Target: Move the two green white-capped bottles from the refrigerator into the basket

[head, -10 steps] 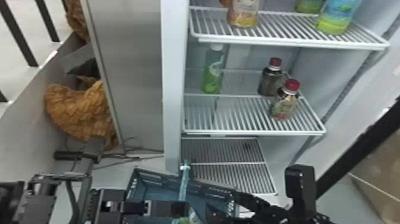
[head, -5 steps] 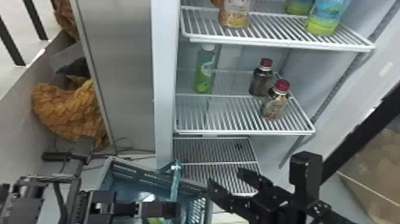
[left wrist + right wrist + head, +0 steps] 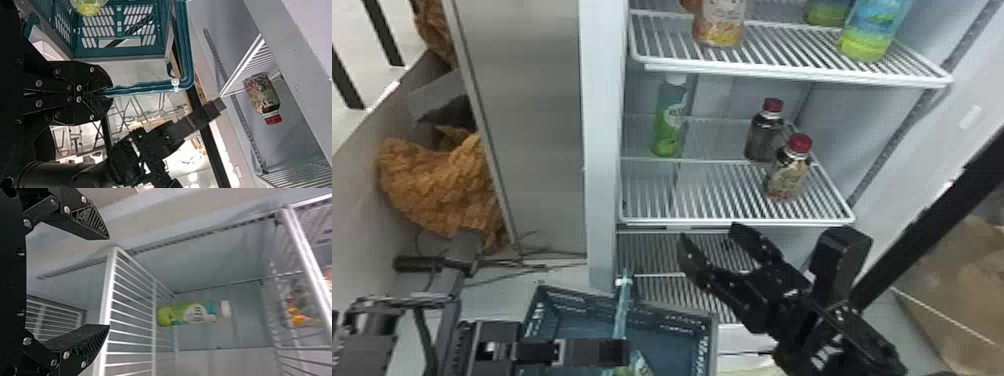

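Green white-capped bottle, standing on the middle shelf; right jaws gaping wide, holding nothing.
Head view: second green bottle lying in basket, bottom edge cutting it off, its cap not showing; left jaws partly covering basket. Left wrist view: left jaws pinching basket handle; view's edge cropping the basket's bottle. Right wrist view: shelf bottle resting beyond the parted fingers, untouched. Against the earlier frame: right jaws rising nearer the middle shelf.
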Robot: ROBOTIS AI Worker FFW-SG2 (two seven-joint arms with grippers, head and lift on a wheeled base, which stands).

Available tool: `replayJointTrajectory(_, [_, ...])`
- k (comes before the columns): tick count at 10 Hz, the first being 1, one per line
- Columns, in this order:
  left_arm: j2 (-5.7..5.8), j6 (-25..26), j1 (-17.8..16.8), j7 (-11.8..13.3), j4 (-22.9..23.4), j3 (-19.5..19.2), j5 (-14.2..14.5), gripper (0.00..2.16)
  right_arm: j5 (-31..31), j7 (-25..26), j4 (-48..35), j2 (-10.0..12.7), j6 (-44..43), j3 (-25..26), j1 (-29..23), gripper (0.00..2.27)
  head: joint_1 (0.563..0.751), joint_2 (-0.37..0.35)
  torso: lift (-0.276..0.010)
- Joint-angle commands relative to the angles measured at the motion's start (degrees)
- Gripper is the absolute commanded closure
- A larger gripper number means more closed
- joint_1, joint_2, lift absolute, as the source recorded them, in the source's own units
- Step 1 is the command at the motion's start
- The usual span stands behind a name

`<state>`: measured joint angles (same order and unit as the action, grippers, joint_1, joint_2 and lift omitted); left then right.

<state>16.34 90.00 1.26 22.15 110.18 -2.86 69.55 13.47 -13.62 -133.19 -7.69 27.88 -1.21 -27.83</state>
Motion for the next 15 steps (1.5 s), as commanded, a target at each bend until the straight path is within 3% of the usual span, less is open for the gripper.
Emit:
replayJointTrajectory(1, [0.0, 0.03, 0.0, -0.09, 0.0, 0.01, 0.03, 1.16, 0.13, 1.23, 4.31, -0.22, -6.65, -1.76, 2.66, 0.24, 0.695, -0.174, -0.263])
replayJointTrajectory(4, [0.0, 0.03, 0.0, 0.0, 0.0, 0.01, 0.15, 1.16, 0.02, 4.39, 12.18, 0.39, -14.81, -3.7, 7.58, 0.18, 0.695, -0.163, -0.263])
replayJointTrajectory(7, [0.0, 0.03, -0.14, 0.0, 0.0, 0.12, 0.15, 1.16, -0.78, 5.8, 18.51, 0.66, -17.9, -4.96, 12.79, 0.08, 0.695, -0.158, -0.263])
replayJointTrajectory(13, [0.0, 0.03, -0.56, -0.09, 0.0, 0.46, 0.15, 1.16, -3.52, 6.33, 38.62, 1.8, -24.79, -7.02, 28.39, 0.07, 0.695, -0.151, -0.263])
replayJointTrajectory(15, [0.09, 0.03, -0.56, -0.17, 0.0, 0.58, 0.03, 1.16, -4.55, 7.12, 42.14, 1.89, -25.35, -7.47, 31.35, 0.05, 0.695, -0.141, -0.263])
